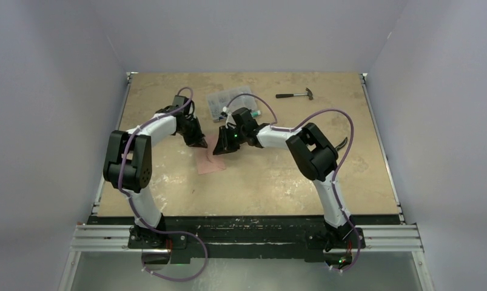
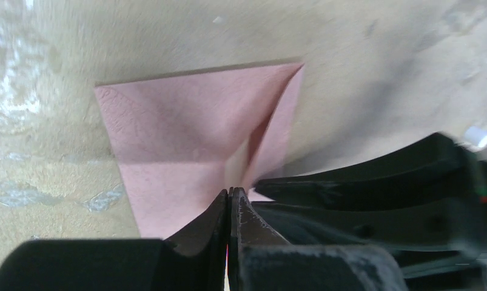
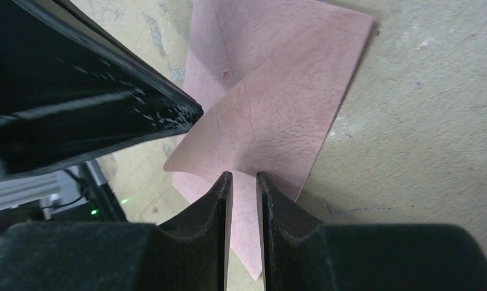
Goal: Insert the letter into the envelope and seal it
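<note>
The salmon-pink envelope (image 1: 209, 162) lies flat on the table between both arms. Its diagonal seams show in the left wrist view (image 2: 186, 133). One triangular flap (image 3: 271, 121) curls up off it. My left gripper (image 2: 230, 193) is shut, its tips at the point of that raised flap, and a thin pink sliver shows between the jaws. From above, the left gripper (image 1: 199, 143) sits at the envelope's far edge. My right gripper (image 3: 245, 176) hangs over the envelope's right side, jaws a narrow gap apart with pink paper seen between them. The right gripper (image 1: 220, 148) almost touches the left one. The letter is hidden.
A clear compartment box (image 1: 230, 102) stands at the back of the tan table (image 1: 271, 182). A hammer (image 1: 295, 94) lies at the back right. White walls enclose the table on three sides.
</note>
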Motion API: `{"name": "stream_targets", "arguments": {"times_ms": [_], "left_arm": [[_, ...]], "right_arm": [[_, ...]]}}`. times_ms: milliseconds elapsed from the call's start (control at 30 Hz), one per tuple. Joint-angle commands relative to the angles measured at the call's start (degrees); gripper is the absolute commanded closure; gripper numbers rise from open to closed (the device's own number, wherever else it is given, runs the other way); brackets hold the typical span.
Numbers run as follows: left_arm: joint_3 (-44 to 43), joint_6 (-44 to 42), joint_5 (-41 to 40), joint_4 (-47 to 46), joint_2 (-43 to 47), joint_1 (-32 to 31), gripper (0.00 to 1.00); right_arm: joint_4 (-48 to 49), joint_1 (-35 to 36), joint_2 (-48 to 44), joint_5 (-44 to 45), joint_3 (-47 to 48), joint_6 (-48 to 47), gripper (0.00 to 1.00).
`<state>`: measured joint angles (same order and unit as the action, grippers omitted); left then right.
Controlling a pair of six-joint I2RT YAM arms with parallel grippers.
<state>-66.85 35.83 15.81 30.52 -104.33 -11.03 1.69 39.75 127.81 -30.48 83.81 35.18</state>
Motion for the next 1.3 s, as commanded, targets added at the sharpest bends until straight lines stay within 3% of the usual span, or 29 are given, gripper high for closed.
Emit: {"name": "stream_targets", "arguments": {"times_ms": [0,100,233,400,500,967,1267], "left_arm": [[-6.98,-2.65,1.6,4.06,3.34,0.04,0.99],[-8.14,-2.94,2.73,5.05,3.73,-0.05,0.99],[-7.36,-2.7,-2.67,5.16,5.37,-0.01,1.0],[-4.89,-3.08,4.5,2.35,4.32,-0.09,1.0],[-3.15,-3.01,4.59,1.68,3.1,-0.22,1.0],[0.77,-5.32,-6.16,-0.39,-2.63,-1.02,1.0],[1.94,-7.21,-15.62,3.32,-3.41,-3.65,1.0]], "right_arm": [[-8.77,3.21,0.05,14.78,-2.07,-7.63,0.76],[-9.32,4.53,-0.53,19.61,-3.35,-8.25,0.76],[-10.93,5.71,0.12,23.93,-2.91,-8.55,0.76],[-10.28,6.13,-0.06,25.17,-3.68,-7.15,0.75],[-10.22,6.2,-0.06,25.36,-3.91,-6.56,0.75],[-11.17,6.22,-0.52,26.62,-5.62,-5.74,0.76],[-12.0,6.26,-1.39,30.02,-6.1,-5.8,0.76]]}}
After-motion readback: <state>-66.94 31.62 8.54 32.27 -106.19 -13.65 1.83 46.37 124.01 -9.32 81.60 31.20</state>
